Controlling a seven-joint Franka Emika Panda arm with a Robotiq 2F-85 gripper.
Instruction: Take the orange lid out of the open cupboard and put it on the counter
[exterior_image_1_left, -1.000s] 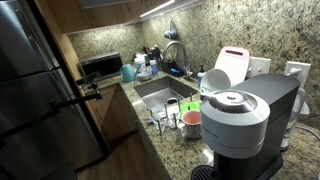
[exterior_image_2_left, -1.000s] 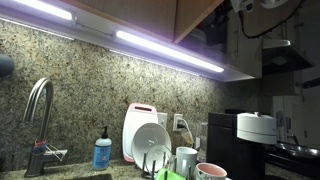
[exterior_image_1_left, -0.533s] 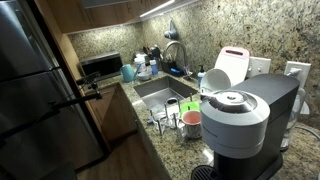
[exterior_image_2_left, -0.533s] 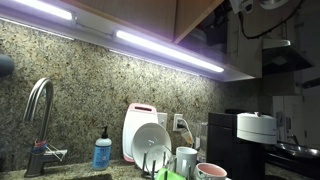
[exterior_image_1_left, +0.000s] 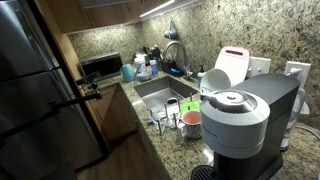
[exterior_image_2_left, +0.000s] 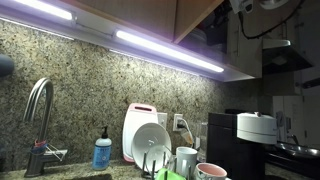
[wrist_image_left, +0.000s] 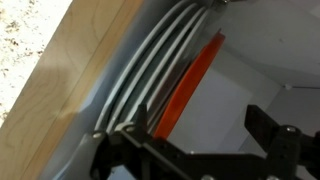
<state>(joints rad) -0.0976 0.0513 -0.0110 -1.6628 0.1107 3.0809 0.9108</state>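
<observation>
Gripper (wrist_image_left: 200, 128): jaws spread, empty, unmoved over the last second. Lid (wrist_image_left: 195, 75) stands on edge just ahead, inside the cupboard, beside grey dishes (wrist_image_left: 150, 70). Grasp not yet made; transfer to counter (exterior_image_1_left: 175, 157) outstanding.

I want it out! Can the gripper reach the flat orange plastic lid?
Probably yes: in the wrist view the open gripper faces the flat orange plastic lid, standing on edge beside pale upright dishes, with nothing between them.
</observation>
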